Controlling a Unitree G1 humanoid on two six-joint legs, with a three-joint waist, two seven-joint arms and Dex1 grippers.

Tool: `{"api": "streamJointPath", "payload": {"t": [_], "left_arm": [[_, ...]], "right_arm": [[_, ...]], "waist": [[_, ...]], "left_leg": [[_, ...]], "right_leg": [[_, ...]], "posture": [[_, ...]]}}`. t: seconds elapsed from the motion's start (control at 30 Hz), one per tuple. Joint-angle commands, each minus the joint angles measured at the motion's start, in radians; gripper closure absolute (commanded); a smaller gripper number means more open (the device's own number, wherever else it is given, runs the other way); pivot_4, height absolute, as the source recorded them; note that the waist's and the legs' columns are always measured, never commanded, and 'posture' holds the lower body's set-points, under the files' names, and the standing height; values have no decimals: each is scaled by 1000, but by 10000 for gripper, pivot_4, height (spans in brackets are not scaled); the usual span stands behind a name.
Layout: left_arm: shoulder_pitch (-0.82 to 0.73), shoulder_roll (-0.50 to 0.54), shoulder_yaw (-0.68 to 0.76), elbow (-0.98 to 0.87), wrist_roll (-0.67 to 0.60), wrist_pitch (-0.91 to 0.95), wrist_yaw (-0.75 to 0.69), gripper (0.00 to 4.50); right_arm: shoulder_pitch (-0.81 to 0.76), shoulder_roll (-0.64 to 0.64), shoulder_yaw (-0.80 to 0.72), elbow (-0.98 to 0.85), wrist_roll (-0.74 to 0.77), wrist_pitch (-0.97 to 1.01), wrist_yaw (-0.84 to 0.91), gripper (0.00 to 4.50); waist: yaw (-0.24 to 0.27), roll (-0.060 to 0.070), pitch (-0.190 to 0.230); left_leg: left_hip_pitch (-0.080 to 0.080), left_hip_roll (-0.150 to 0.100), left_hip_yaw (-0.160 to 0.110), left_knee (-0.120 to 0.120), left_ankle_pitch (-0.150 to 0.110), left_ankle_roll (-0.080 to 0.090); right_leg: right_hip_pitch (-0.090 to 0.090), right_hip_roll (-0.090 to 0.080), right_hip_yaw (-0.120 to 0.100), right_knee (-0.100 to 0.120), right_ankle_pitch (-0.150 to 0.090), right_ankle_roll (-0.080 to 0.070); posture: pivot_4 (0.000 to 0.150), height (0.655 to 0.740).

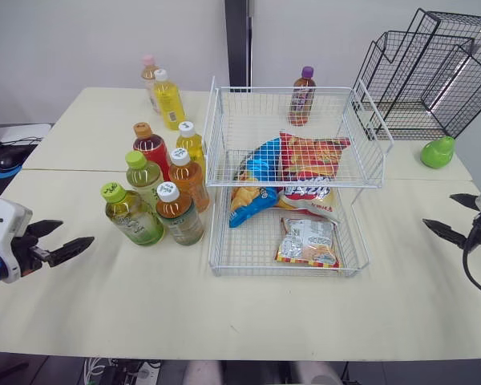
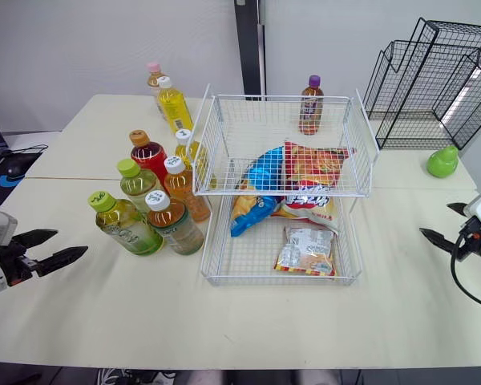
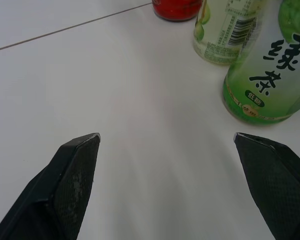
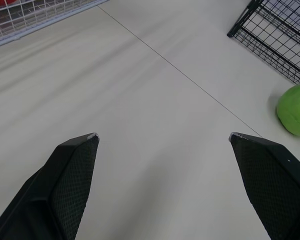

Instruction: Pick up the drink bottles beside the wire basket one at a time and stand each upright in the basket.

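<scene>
The wire basket point(image 1: 212, 136) was a two-tier frame of thin white wire in a square grid, its side walls flaring outward toward the top. Crinkled foil snack bags point(image 1: 311, 164) lay inside it, though I could not tell which tier the larger ones rested on. One brown bottle with a purple cap point(image 1: 302, 96) stood upright on the table behind the basket.

Just left of the basket, six clear plastic bottles formed a tight cluster point(image 1: 164, 180). Each was upright, long axis vertical and round cap up. The green-tea bottle point(image 1: 132, 215) was the outermost, and the orange one point(image 1: 190, 178) stood just beside the basket's wall. Two more upright bottles point(image 1: 169, 99) stood behind the basket's left rear corner, apart from the cluster.

The smooth cream table point(image 1: 224, 313) was bare in front of the basket up to its near edge, and bare to the basket's right.

The left gripper point(image 1: 77, 232) hovered left of the basket beyond the cluster, near the green-tea bottle, with its textured black fingers spread wide and empty. The right gripper point(image 1: 438, 209) hung well right of the basket, likewise spread and empty.

Black wire racks point(image 1: 433, 72) and a glossy green pear-shaped object point(image 1: 438, 151) sat behind the basket's right rear corner.
</scene>
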Motion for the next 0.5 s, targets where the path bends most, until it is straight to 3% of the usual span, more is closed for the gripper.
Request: {"api": "streamJointPath", "payload": {"t": [0.03,0.1,0.37,0.5], "left_arm": [[-9,18,34,-16,-14,6,1,386],[-17,15,27,-20,-15,12,3,386],[-45,9,-3,-15,-13,30,2,386],[-50,12,-9,-16,-18,44,-3,386]], "right_arm": [[27,-9,-63,-69,35,8,8,0],[55,-12,-92,-133,59,28,13,0],[230,-39,-356,-670,341,330,60,0],[164,-99,-387,-881,574,500,24,0]], "waist": [[0,0,0],[1,0,0],[6,0,0],[1,0,0]], "left_leg": [[0,0,0,0,0,0],[0,0,0,0,0,0],[0,0,-2,0,0,0],[0,1,-2,0,0,0]], "right_leg": [[0,0,0,0,0,0],[0,0,0,0,0,0],[1,0,-1,1,0,0],[1,0,-1,1,0,0]], "posture": [[1500,7347],[1500,7347],[1500,7347],[1500,7347]]}}
